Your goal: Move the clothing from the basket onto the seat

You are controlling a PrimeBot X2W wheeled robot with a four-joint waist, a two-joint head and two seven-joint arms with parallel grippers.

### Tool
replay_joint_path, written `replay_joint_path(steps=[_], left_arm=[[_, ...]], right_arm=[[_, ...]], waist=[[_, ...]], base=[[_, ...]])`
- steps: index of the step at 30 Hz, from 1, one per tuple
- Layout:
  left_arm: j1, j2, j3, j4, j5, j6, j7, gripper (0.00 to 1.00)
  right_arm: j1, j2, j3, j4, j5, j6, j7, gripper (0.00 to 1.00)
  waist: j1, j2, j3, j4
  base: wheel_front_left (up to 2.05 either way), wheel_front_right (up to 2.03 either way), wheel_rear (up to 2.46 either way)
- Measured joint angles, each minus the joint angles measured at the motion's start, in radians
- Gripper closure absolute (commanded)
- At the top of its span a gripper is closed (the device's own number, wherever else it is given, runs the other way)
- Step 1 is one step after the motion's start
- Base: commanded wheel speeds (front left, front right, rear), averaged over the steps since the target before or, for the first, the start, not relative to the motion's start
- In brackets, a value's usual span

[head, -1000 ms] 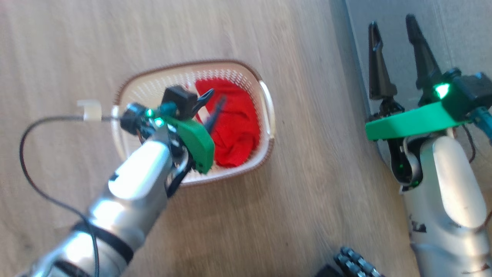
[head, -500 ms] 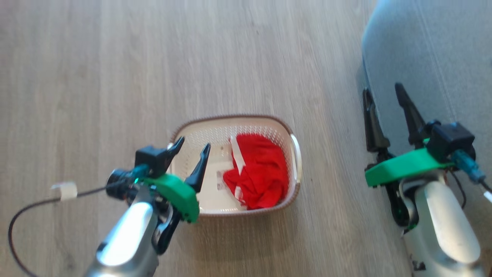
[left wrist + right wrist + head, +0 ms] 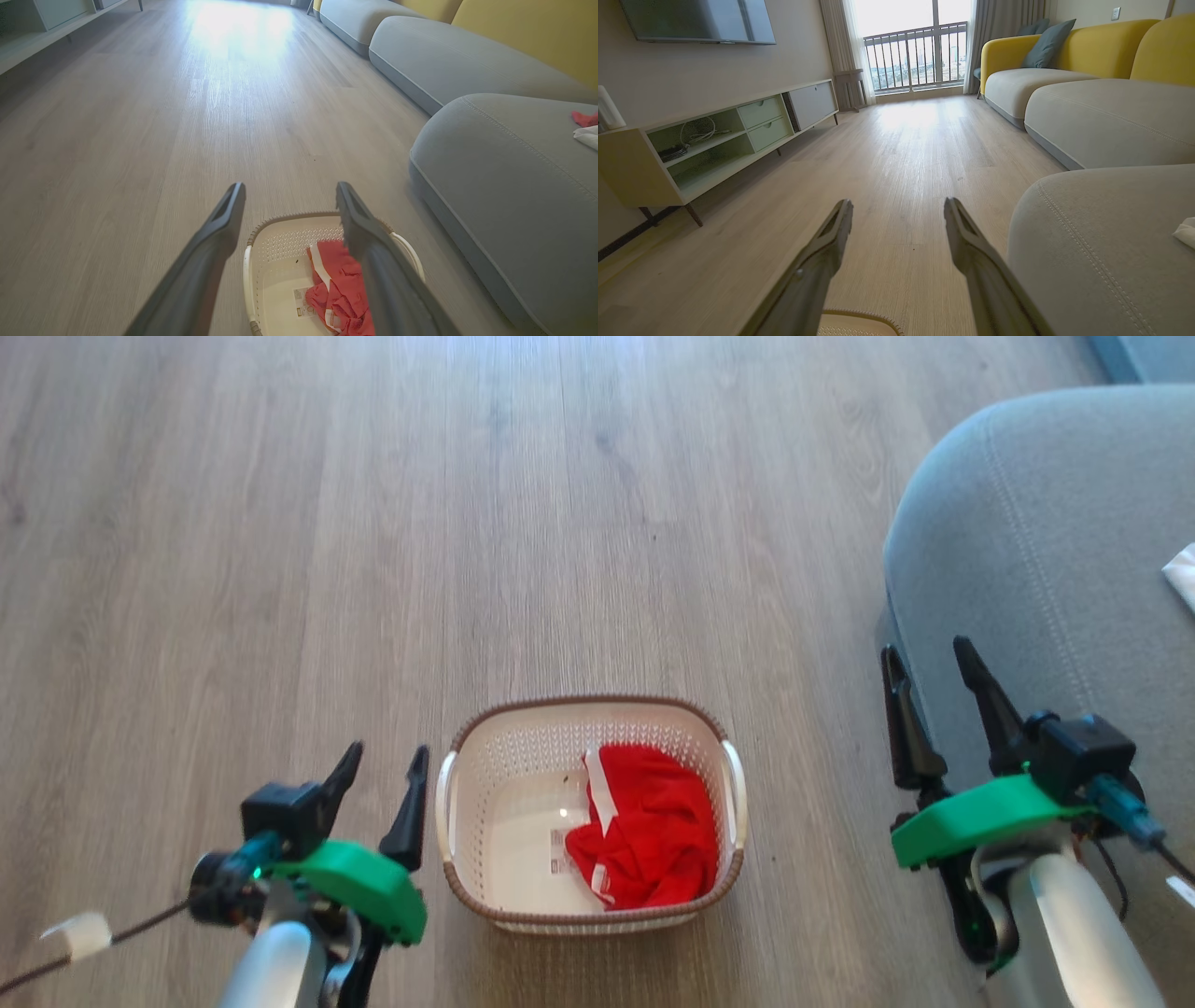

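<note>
Two hands are seen in the head view, both spread wide and both empty. The left hand (image 3: 387, 751) is held at the lower left, just beside the left end of the basket (image 3: 588, 702), with its fingers apart and nothing between them. The right hand (image 3: 926, 650) is held at the lower right, its fingers parted over the line where the floor (image 3: 373, 523) meets the seat (image 3: 1046, 569); nothing is gripped there either.

The basket is set on the wooden floor between the two hands, apart from the seat. The red garment (image 3: 653, 831) is bunched in the basket's right half, with a pale band showing along its left edge. The left half of the basket's bottom is bare, and a label sticker (image 3: 558, 851) is seen there, just beside the fabric. A white handle (image 3: 738, 793) is seen at each short end.

The seat — a large grey cushion with a rounded corner and pale double stitching — is seen at the right. A white cloth piece (image 3: 1181, 574) lies on it at the view's right edge. In the left wrist view a small piece of red fabric (image 3: 584, 118) is seen on the cushion just beyond that white piece; whether the two touch cannot be told.

In the right wrist view a low cabinet (image 3: 714, 140) is seen along the left wall.
</note>
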Motion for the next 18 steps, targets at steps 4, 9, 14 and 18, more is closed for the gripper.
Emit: replay_joint_path(steps=[4,9,14,18], left_arm=[[0.058,-0.007,0.063,-0.021,0.027,0.001,0.000,0.00],[0.125,-0.021,0.112,-0.023,0.054,0.001,0.000,0.00],[0.144,-0.026,0.139,-0.011,0.071,0.000,0.000,0.00],[0.146,-0.027,0.159,0.001,0.086,-0.001,0.000,0.00]], right_arm=[[0.031,0.000,0.000,0.004,0.001,0.000,0.000,0.00],[0.046,0.001,-0.002,0.000,0.008,0.000,0.000,0.00],[0.059,0.005,-0.008,-0.003,0.008,0.000,0.000,0.00],[0.059,0.006,-0.013,-0.010,0.008,0.000,0.000,0.00]], waist=[[0.0000,0.0000,-0.038,0.000],[0.0000,0.0000,-0.074,0.001],[0.0000,0.0000,-0.089,0.007],[0.0000,0.0000,-0.085,0.007]], base=[[0.00,0.00,0.00],[0.00,0.00,0.00],[0.00,0.00,0.00],[0.00,0.00,0.00]])
